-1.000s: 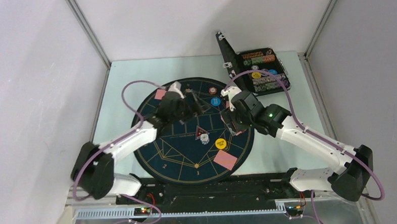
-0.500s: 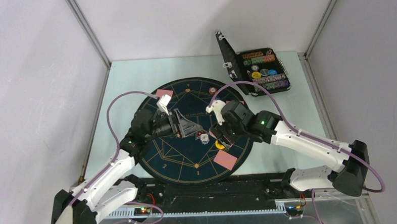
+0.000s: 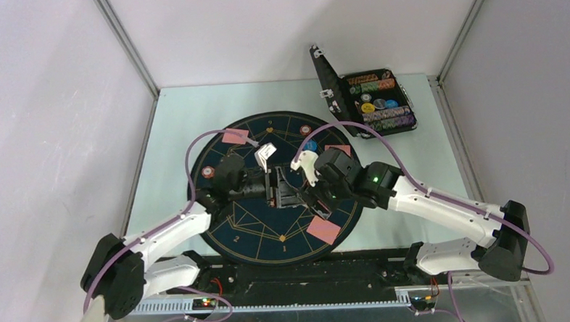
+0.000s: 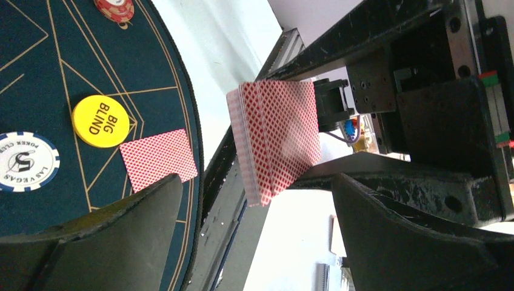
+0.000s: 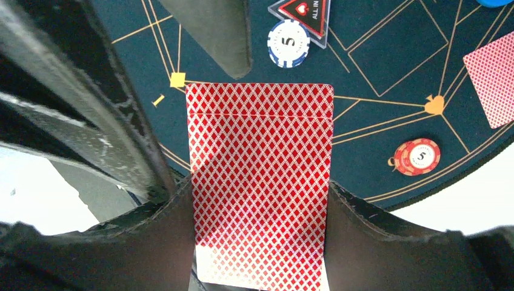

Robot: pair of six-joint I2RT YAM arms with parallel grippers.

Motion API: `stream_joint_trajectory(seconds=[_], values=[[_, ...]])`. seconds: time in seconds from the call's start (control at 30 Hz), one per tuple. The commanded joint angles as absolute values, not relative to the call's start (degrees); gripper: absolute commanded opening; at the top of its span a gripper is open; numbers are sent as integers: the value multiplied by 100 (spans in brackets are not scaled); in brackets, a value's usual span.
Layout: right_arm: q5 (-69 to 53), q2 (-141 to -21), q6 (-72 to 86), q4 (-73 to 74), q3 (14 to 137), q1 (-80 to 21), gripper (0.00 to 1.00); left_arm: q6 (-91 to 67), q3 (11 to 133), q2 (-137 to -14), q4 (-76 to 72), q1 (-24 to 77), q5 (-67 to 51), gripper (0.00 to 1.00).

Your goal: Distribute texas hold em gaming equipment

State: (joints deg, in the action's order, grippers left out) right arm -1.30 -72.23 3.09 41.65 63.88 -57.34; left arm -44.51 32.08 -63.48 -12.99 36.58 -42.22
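Red-backed dealt cards [image 3: 323, 230] lie at three spots on the round blue mat [image 3: 223, 232] in the overhead view: upper left, upper right and lower right. A few chips sit among them. The left arm [image 3: 176, 227] and right arm [image 3: 429, 202] both reach to the middle of the mat, their ends close together, and the deck cannot be made out from above. A black case [image 3: 370, 103] stands open on the tabletop [image 3: 178, 115] at the upper right of the frame.

From the left wrist, the left fingers [image 4: 115, 242] are spread wide with nothing held. The deck [image 4: 276, 142] stands on edge at mid-frame, lined up with the gap between them. Whether it is already between the tips cannot be told. At the left of the frame a yellow disc [image 4: 100, 121] marked "big blind", a white-and-blue chip [image 4: 27, 162] and a single card lie on the mat.

From the right wrist, the right fingers [image 5: 363, 236] pinch the deck by its two long edges, back upward. One left finger shows at the top of the frame — just past the deck's far end. A triangular marker [image 5: 298, 12] lies at the top edge.

This looks like dealing, with the right arm offering the deck. The next move calls for the left fingers to close on the top card alone, slide it off and lay it at a place that has no card — the mat's lower left looks likely.
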Motion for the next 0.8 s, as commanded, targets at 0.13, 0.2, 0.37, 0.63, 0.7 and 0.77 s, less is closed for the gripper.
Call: stream_joint_trajectory(seconds=[0.13,0.2,0.37,0.63,0.7,0.77], values=[[-332,-7151,251,3813,6435,-5814,0,-4380,3689,-6926,-1787,3996,-4287,100],[-390,-7135,242,3768,6435,-5830,0,-4419,3756,-7131,-1823,4040,-4295,100],[-435,-7087,237,3726,6442,-5838,0,-4509,3803,-7379,-1972,4075,-4233,100],[-325,-6998,237,3757,6434,-5837,0,-3795,3974,-7171,-474,4059,-3354,96],[-305,-6972,245,3780,6438,-5841,0,-3751,3952,-7090,-300,4036,-3215,93],[-295,-6935,242,3799,6442,-5837,0,-3701,3939,-6967,-112,3973,-3102,91]])
